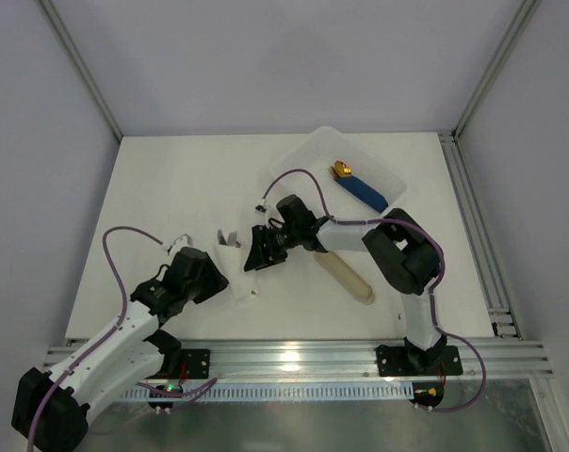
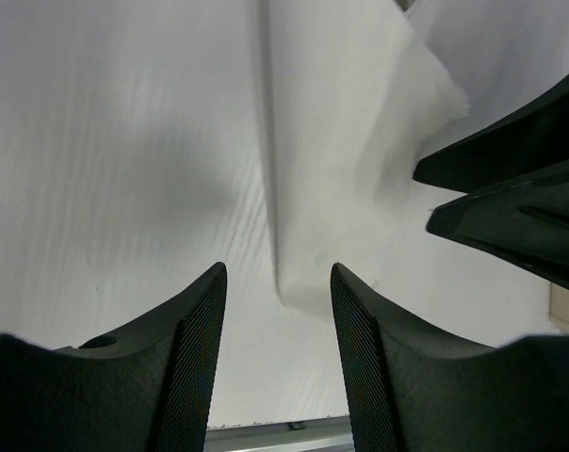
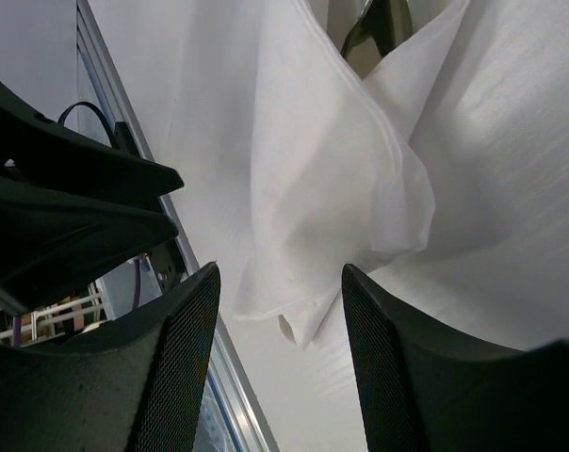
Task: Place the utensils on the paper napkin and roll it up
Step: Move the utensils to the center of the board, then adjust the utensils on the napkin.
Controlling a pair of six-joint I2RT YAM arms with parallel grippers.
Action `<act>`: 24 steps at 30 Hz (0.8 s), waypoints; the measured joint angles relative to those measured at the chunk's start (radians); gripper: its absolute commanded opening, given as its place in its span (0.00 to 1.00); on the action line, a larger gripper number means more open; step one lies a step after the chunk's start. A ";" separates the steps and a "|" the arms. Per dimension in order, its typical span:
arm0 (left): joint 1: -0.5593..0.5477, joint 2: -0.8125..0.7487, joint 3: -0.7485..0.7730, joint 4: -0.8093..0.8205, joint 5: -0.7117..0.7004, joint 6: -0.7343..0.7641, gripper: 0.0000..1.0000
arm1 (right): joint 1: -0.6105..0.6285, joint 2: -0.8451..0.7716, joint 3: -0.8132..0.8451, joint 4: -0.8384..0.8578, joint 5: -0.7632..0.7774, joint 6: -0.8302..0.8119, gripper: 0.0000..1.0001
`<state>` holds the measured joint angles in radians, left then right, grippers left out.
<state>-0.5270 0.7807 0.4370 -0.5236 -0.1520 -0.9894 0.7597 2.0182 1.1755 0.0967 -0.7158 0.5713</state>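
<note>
So your loosely folded thin white paper napkin, slim silver metal utensils peeking out, lay by the table's near edge, side-on to your left gripper, jaws apart and empty, right gripper likewise, flanking it.

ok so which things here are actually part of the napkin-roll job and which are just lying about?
Job:
- paper napkin, folded over
- utensils, only a glimpse of metal between its folds

Lying about:
- white tray
- blue-handled gold-tipped piece, inside the tray
- beige sleeve, outside the tray
</note>
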 measured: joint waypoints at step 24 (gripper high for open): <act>-0.002 0.056 -0.032 -0.102 -0.063 -0.117 0.51 | 0.042 -0.131 -0.017 -0.162 0.213 -0.001 0.71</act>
<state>-0.5285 0.8368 0.4046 -0.6254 -0.2153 -1.1061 0.8017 1.8874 1.1584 -0.0650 -0.5030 0.5701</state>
